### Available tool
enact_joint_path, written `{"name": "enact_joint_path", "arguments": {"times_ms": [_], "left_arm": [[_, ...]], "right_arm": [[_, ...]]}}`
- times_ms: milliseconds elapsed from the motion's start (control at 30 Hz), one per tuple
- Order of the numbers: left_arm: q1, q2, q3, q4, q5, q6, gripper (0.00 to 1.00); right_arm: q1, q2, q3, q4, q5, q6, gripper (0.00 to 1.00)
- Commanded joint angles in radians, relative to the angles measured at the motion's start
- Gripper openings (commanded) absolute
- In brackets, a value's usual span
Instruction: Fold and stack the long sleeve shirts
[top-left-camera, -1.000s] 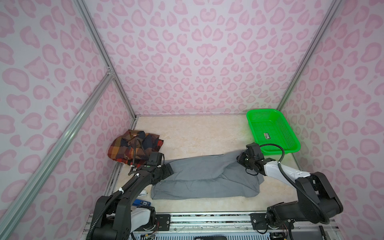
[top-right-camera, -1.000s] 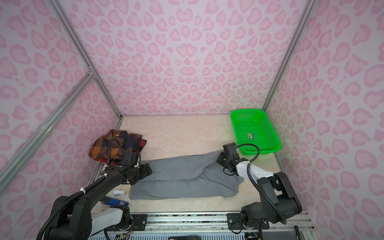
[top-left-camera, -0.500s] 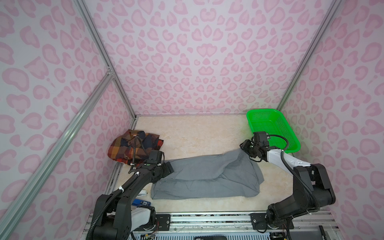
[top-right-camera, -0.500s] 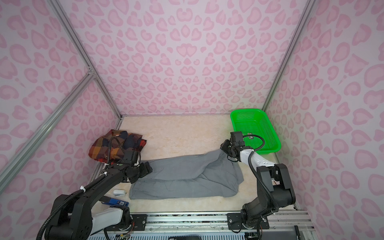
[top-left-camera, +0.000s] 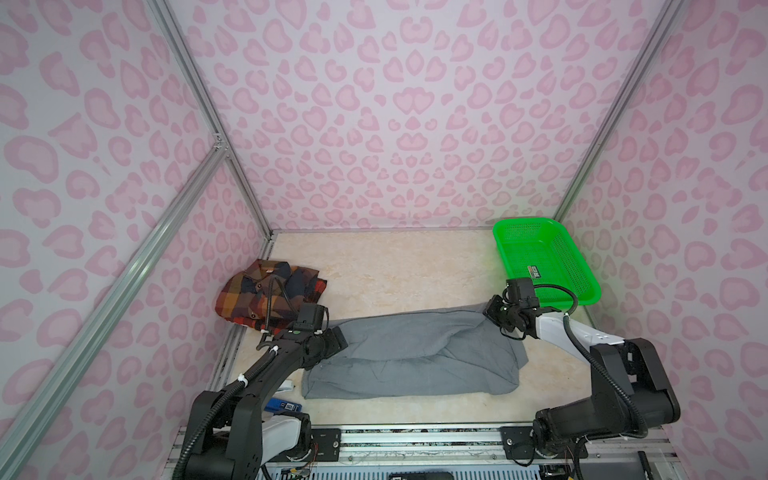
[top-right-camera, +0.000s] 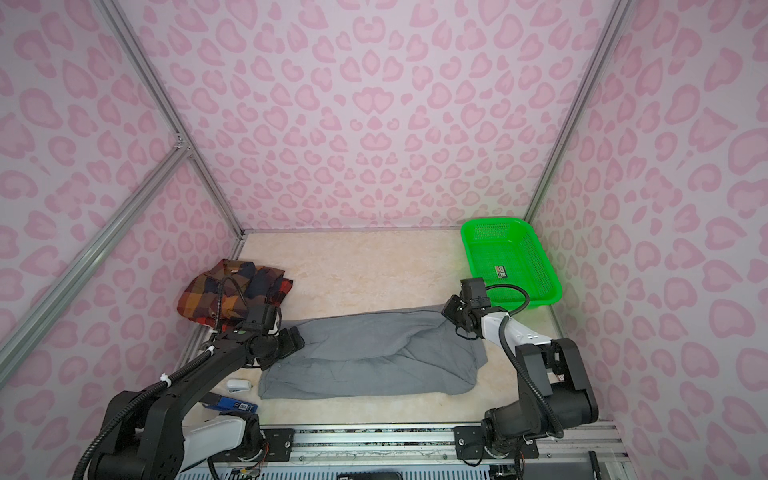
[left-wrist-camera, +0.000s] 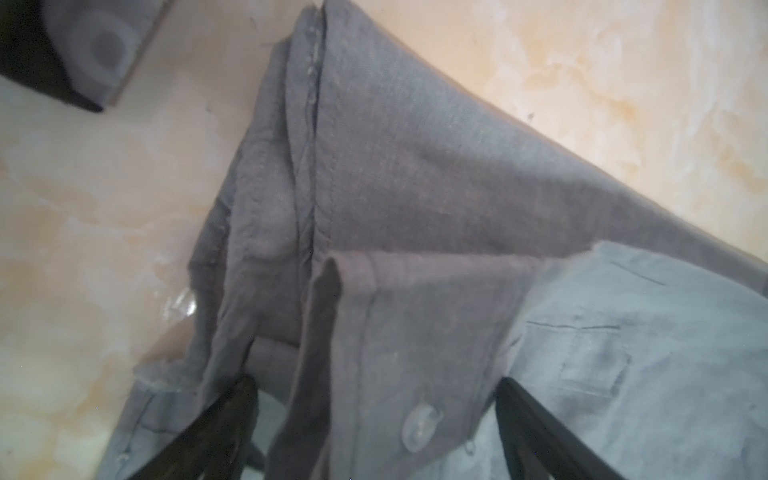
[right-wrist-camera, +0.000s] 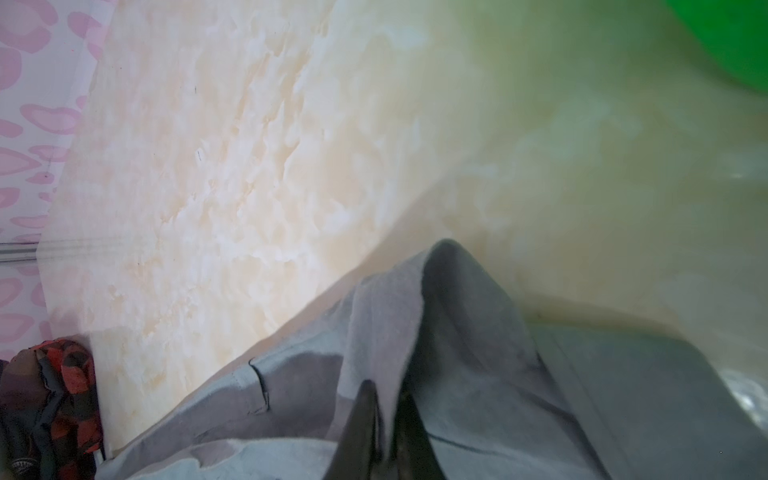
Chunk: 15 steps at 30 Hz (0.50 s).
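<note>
Pinching the gray shirt (top-left-camera: 415, 353), the right end effector (top-left-camera: 491, 311) is clamped; left end effector (top-left-camera: 340, 338) straddles its opposite end, wide.

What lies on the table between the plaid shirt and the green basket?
Nothing: the table is bare there, as both top views show. The gray shirt lies nearer the front, clear of that stretch.
</note>
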Motion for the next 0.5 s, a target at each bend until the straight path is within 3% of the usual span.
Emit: {"name": "enact_joint_path", "arguments": {"times_ms": [0, 167, 333, 467], "left_arm": [[0.002, 0.006, -0.002, 0.001, 0.001, 0.0, 0.91], [0.001, 0.009, -0.001, 0.004, -0.003, 0.001, 0.91], [0.001, 0.017, 0.005, 0.003, -0.003, 0.001, 0.91], [0.002, 0.012, 0.029, -0.007, 0.001, 0.001, 0.91]], "right_arm": [[-0.002, -0.033, -0.031, -0.033, 0.036, -0.019, 0.11], [-0.028, 0.023, -0.059, -0.05, 0.042, -0.035, 0.11], [-0.069, 0.087, -0.042, -0.027, -0.011, -0.038, 0.29], [-0.052, -0.023, -0.01, -0.103, 0.06, -0.076, 0.42]]}}
